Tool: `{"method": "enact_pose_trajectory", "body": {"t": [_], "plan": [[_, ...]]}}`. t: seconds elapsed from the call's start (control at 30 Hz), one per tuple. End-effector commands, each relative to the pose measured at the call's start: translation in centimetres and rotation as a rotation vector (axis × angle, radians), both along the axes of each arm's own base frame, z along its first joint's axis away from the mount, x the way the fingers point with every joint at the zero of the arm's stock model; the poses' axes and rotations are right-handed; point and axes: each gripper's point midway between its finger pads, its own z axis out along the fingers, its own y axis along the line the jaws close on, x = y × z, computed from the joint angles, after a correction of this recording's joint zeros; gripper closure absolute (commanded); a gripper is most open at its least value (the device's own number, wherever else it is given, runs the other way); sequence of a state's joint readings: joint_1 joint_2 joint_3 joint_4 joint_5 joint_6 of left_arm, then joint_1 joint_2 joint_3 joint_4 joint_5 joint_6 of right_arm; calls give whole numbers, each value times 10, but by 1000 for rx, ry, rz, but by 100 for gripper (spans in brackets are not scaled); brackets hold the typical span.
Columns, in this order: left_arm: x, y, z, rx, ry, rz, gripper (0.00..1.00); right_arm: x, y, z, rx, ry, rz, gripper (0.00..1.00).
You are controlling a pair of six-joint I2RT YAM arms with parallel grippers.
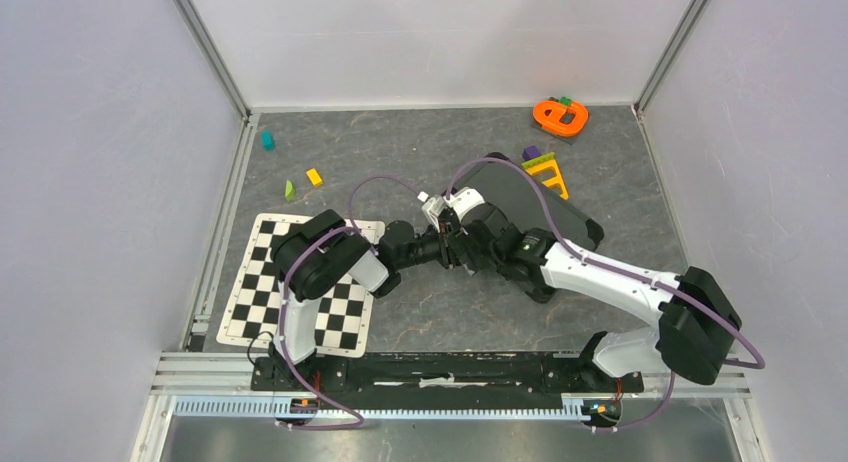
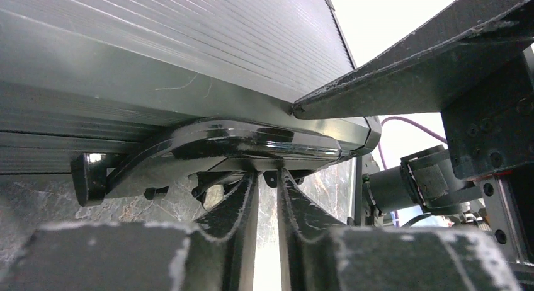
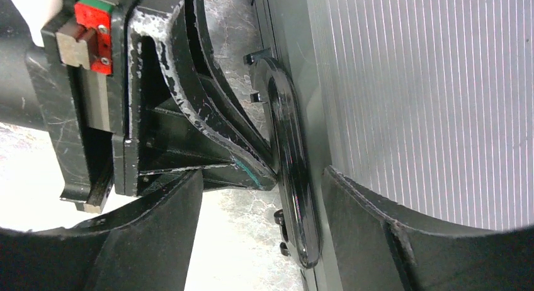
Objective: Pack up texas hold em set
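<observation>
The black briefcase of the texas hold em set lies closed on the table, its ribbed face filling the left wrist view. Both grippers meet at its near-left edge. My left gripper has its jaws drawn to a narrow gap with only table showing between them, and its tips touch the underside of the glossy black handle. My right gripper stands open, with the handle and the case edge between its fingers and one finger against the ribbed face. Chips, cards and dice are out of view.
A black-white checkered mat lies under the left arm. An orange toy sits at the back right, with a yellow and purple toy just behind the case. Small yellow, green and teal blocks lie back left. Walls enclose the table.
</observation>
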State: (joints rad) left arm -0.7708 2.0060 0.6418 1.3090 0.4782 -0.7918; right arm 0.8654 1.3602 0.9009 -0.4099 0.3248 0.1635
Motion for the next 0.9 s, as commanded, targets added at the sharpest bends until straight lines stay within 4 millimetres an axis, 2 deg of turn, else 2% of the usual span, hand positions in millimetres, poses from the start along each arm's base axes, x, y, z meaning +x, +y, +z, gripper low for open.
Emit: {"method": "enact_pose_trajectory", "body": {"t": [0.0,0.1,0.2,0.3,0.4,0.47,0.53,0.6,0.7,0.73,0.77,0.87], "plan": [[10,-4,20,-81,-65,41,82,-6,-72,-48,-288,29,-156,26],[9,3,14,-59,-70,69,83,-9,-78,-51,-300,32,-176,39],[7,5,7,-35,-53,72,85,-13,-83,-55,-319,49,-193,56],[7,6,0,-25,-29,77,85,-18,-90,-60,-373,84,-201,57],[7,4,-5,-20,-18,72,85,-20,-100,-59,-414,79,-228,51],[7,2,-7,-22,-17,67,85,-18,-94,-50,-386,75,-215,47],[8,2,-9,-20,-17,66,85,-16,-76,-38,-302,83,-167,43],[8,2,-8,-20,-19,65,85,-18,-48,-22,-193,119,-81,38],[8,-1,-7,-25,-19,56,85,-21,-15,9,-46,143,16,23],[8,-3,-7,-26,-19,52,84,-19,-12,23,-32,120,15,13],[8,-6,-6,-30,-18,47,84,-16,-14,34,-32,99,4,7],[7,-13,-6,-38,-16,33,84,-5,-25,63,-68,26,-43,3]]}}
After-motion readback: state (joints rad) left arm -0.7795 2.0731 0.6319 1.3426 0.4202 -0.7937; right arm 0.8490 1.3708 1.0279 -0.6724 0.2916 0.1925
